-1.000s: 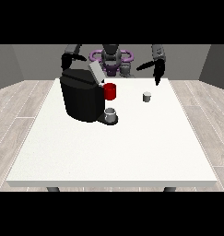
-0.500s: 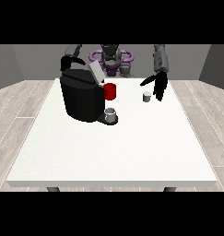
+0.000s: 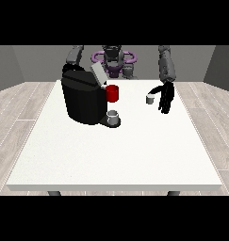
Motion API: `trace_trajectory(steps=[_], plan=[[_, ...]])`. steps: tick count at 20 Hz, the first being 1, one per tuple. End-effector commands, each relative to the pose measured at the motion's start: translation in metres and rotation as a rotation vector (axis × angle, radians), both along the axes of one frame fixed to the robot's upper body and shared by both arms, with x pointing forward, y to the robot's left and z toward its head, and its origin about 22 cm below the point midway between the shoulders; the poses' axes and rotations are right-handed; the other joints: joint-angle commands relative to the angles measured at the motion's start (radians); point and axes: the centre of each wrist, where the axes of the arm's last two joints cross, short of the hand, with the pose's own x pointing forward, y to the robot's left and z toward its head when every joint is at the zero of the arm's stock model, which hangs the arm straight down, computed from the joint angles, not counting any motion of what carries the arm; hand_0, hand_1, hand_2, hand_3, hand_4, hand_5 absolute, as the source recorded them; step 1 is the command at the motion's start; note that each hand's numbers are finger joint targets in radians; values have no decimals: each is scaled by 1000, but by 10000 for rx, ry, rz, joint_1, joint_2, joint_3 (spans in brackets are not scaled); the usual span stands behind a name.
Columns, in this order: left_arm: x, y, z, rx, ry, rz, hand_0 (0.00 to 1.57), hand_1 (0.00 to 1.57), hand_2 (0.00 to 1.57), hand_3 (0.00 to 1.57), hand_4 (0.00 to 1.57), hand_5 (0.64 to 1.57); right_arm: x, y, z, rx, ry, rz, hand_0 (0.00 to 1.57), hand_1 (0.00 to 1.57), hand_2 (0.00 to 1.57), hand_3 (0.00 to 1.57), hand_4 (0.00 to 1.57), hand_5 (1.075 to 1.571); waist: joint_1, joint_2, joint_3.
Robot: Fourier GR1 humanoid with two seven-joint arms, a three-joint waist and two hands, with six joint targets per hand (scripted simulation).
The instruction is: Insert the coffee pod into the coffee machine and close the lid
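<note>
Hand beside the pod, other hand hidden

The coffee machine (image 3: 84, 100), lid (image 3: 98, 74) up, hides the hand at the view's left; no label is readable. The hand at the view's right (image 3: 166, 97) hangs with straight fingers at 3 o'clock of the coffee pod (image 3: 150, 99) on the table (image 3: 116, 150)

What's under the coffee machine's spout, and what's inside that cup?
A small grey cup stands on the drip base of the coffee machine, below the red part. Its contents cannot be seen from the front view.
</note>
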Motion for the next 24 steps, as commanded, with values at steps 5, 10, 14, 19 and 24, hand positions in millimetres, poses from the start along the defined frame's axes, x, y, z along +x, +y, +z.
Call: trace_trajectory(steps=[5, 10, 14, 19, 24], plan=[[14, 13, 0, 645, 569, 100, 0, 0, 0, 0, 0, 1571, -3, -4, -12, -125, -75, -139, 0, 0, 0, 0, 416, 1571, -278, 324, -1], [20, -1, 2, 463, 71, -547, 0, 0, 321, 0, 0, 1571, 21, -17, -4, -109, -544, -512, 0, 0, 0, 0, 258, 1571, 243, 905, 1], [16, -13, -12, 736, 812, -756, 0, 0, 590, 375, 0, 1571, 23, -30, -5, -165, -36, -616, 0, 0, 0, 0, 374, 1571, 118, 330, 3], [27, -38, -7, 1406, 577, -1288, 1071, 1071, 1147, 1082, 0, 1571, 25, -16, -24, -88, 677, -1009, 0, 0, 0, 0, 409, 1571, 374, -199, 4], [21, -45, -24, 1617, 414, -1743, 1182, 1182, 1204, 1089, 0, 1571, 22, -6, -29, 16, 860, -784, 0, 0, 0, 0, 403, 1571, 311, -153, 1]])
